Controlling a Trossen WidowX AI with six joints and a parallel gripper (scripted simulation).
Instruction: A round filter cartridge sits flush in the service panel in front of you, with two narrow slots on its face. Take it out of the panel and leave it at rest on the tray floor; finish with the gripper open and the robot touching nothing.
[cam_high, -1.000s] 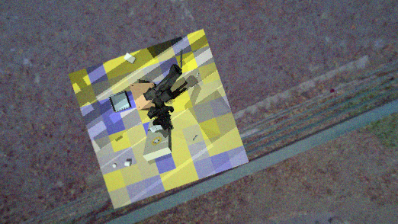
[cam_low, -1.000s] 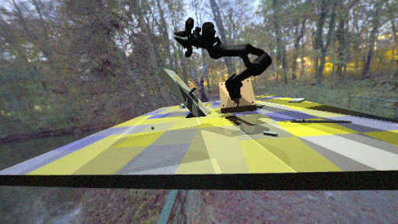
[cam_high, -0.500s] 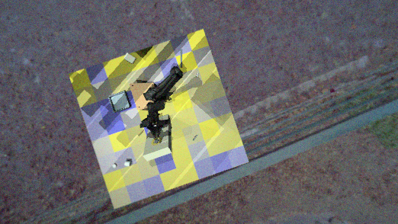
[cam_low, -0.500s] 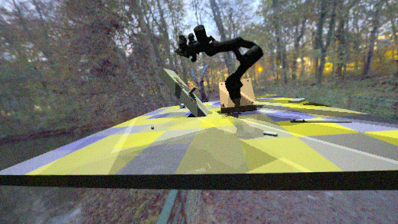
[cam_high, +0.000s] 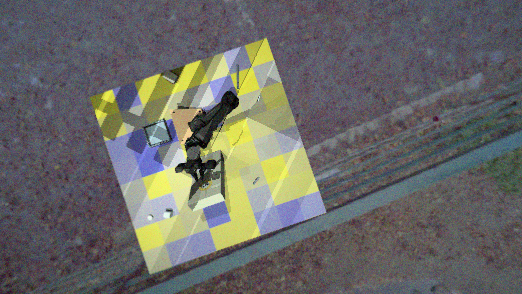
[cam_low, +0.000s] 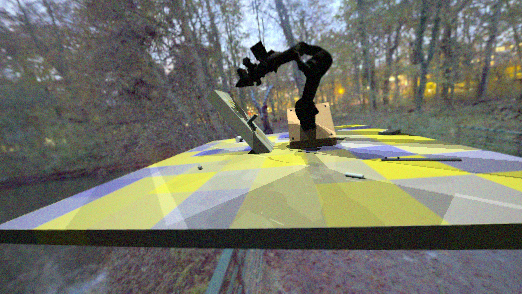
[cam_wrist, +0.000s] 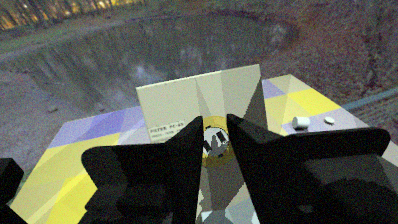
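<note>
The pale service panel (cam_high: 212, 200) (cam_low: 232, 115) (cam_wrist: 172, 102) stands tilted on the patterned table. The round yellow filter cartridge (cam_wrist: 216, 144) sits flush in its face, with two dark slots showing. My gripper (cam_high: 199, 174) (cam_low: 241, 80) (cam_wrist: 214, 120) hangs in the air above and in front of the panel, pointing down at the cartridge. Its fingers stand narrow with a small gap and hold nothing; the cartridge shows through the gap, apart from them. The grey-rimmed tray (cam_high: 150, 140) lies flat to the left of the arm's base.
The arm stands on a wooden block (cam_high: 181, 117) (cam_low: 324, 122). Two small white pieces (cam_high: 168, 213) (cam_wrist: 301, 122) lie beyond the panel. A thin rod (cam_low: 422, 159) and a small grey peg (cam_high: 256, 180) (cam_low: 354, 175) lie on the right of the table.
</note>
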